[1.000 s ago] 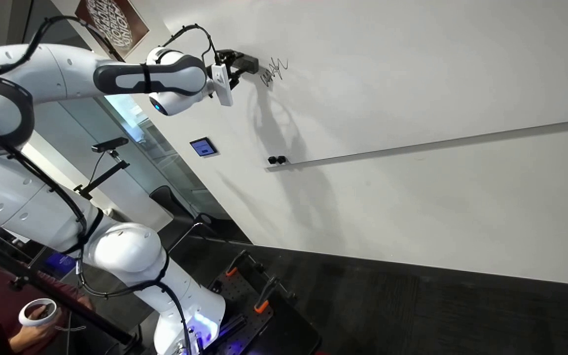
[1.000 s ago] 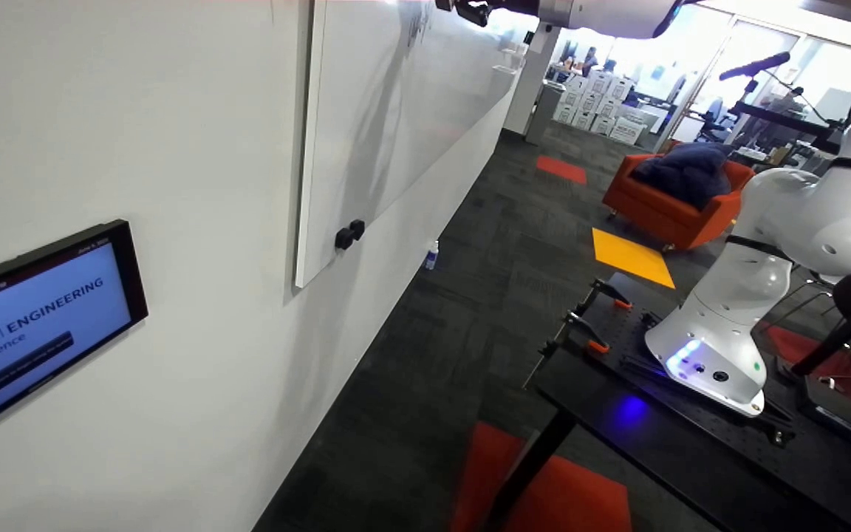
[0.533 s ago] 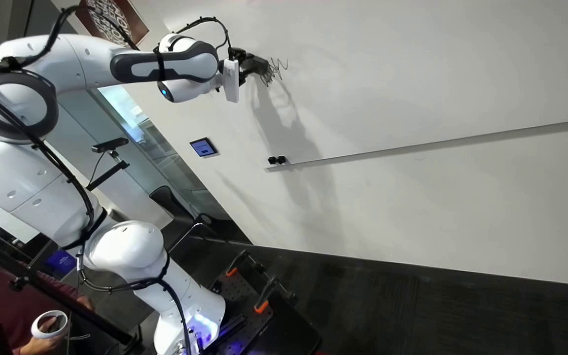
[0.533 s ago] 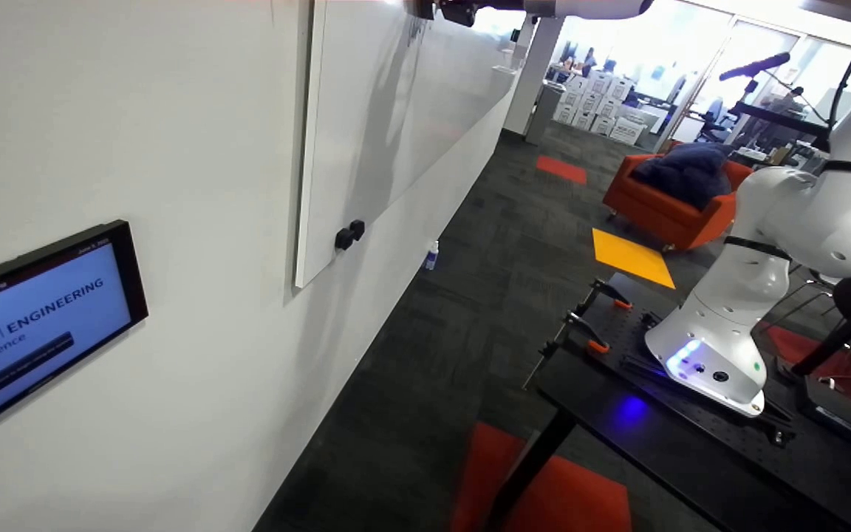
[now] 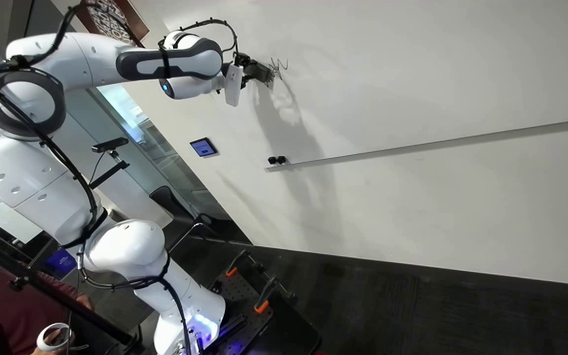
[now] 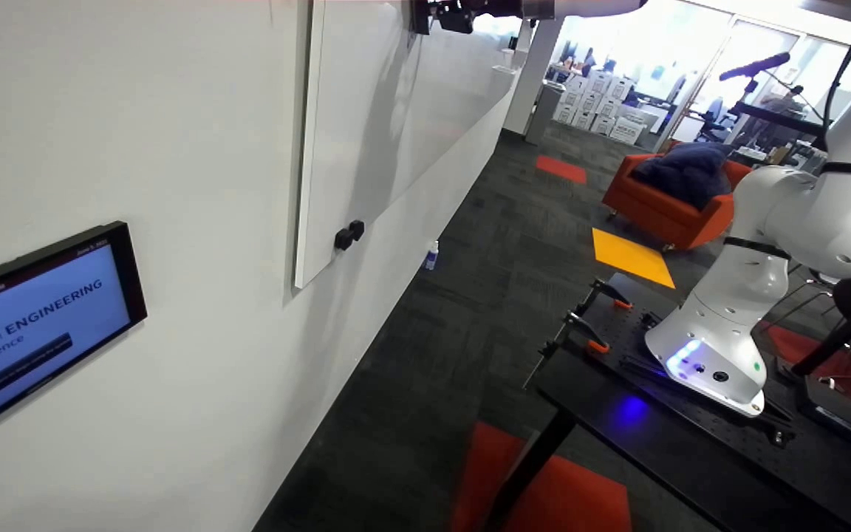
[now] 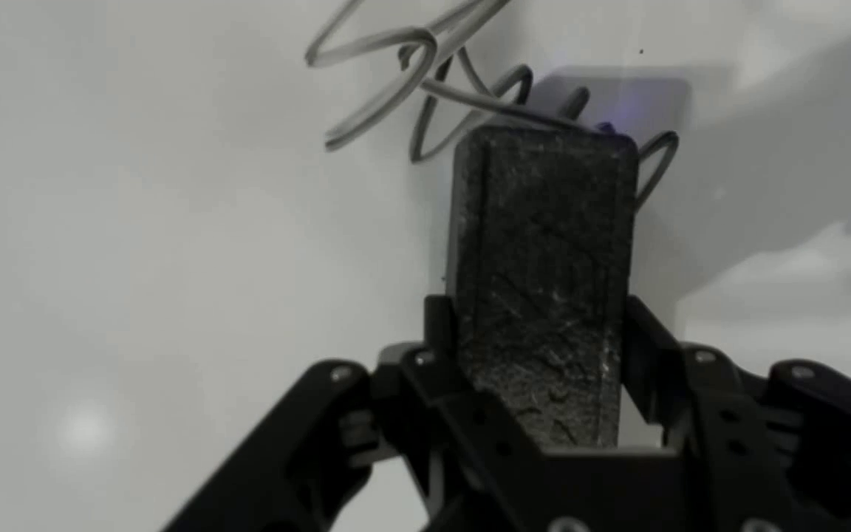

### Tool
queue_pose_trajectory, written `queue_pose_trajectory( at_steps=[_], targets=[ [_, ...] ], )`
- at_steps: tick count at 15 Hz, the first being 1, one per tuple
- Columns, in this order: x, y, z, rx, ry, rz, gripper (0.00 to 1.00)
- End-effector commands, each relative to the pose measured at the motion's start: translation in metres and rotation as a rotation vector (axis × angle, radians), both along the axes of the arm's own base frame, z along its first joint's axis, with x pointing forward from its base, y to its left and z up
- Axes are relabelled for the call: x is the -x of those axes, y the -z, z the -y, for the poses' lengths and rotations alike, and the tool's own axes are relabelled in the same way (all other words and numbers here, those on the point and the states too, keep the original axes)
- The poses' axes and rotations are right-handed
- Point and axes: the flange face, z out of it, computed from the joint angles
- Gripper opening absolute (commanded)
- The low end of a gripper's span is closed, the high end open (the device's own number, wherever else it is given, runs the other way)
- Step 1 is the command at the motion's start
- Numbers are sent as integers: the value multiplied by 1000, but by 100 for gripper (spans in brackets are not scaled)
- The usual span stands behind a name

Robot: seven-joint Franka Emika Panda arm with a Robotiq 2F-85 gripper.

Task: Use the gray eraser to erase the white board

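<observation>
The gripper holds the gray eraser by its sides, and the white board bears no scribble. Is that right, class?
The last part is wrong: the white board does bear a scribble. The wrist view shows dark loops past the end of the gray eraser, which the gripper does hold by its sides.

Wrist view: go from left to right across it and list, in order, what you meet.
Glare spot on the white board → picture-left fingertip → gray eraser → picture-right fingertip.
</observation>
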Motion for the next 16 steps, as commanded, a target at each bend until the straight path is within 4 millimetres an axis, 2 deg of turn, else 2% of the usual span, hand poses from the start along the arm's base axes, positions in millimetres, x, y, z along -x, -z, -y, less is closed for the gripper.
queue_pose_trajectory(
  at_steps=[1,7,11,16],
  targets=[
    [-13,18,-15,-22,-1,-41,31],
    [-19,35,-11,-4,21,-44,31],
    [-30,40,14,10,91,6,31],
    [-44,27,45,-5,160,46,31]
  ],
)
